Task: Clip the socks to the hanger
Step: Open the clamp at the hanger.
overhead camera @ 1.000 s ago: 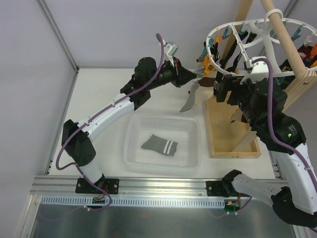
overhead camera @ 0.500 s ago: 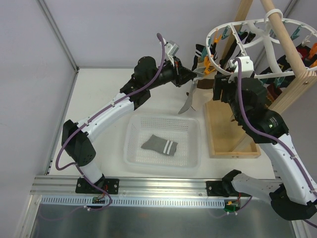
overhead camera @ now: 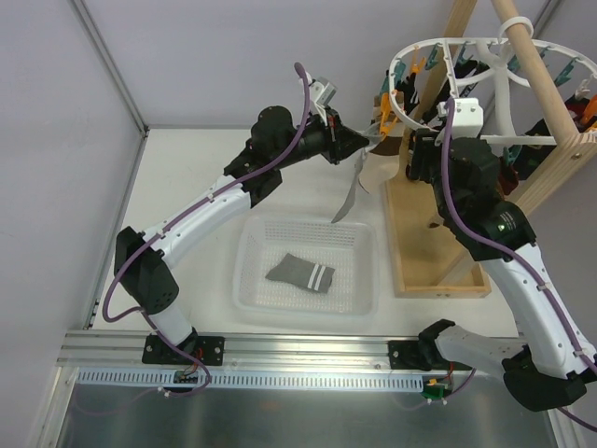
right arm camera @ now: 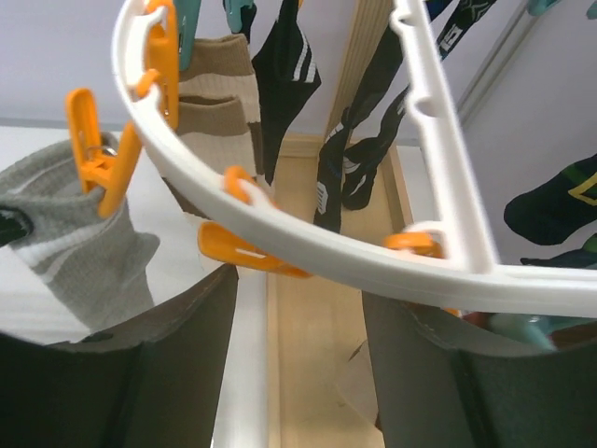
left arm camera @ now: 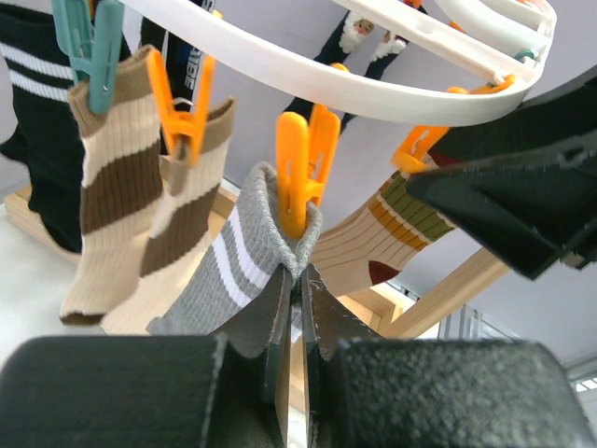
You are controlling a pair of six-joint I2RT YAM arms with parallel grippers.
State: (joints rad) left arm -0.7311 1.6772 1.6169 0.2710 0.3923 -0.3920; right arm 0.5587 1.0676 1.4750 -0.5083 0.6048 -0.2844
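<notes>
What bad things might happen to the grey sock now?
The orange clip holds the grey sock only by its cuff, so it may slip off when the left gripper lets go. The right gripper is open around the hanger; a bump there might swing the hanger and shake the sock loose.

One sock (left arm camera: 233, 271) hangs from a clip (left arm camera: 300, 168) on the left rim of the hanger (left arm camera: 373, 86). The left gripper (left arm camera: 299, 289) pinches its cuff just below that rim. The right gripper (right arm camera: 298, 299) straddles the hanger's rim from beneath. The other sock (overhead camera: 300, 273) lies in the basket (overhead camera: 241, 280), before and left of the hanger
</notes>
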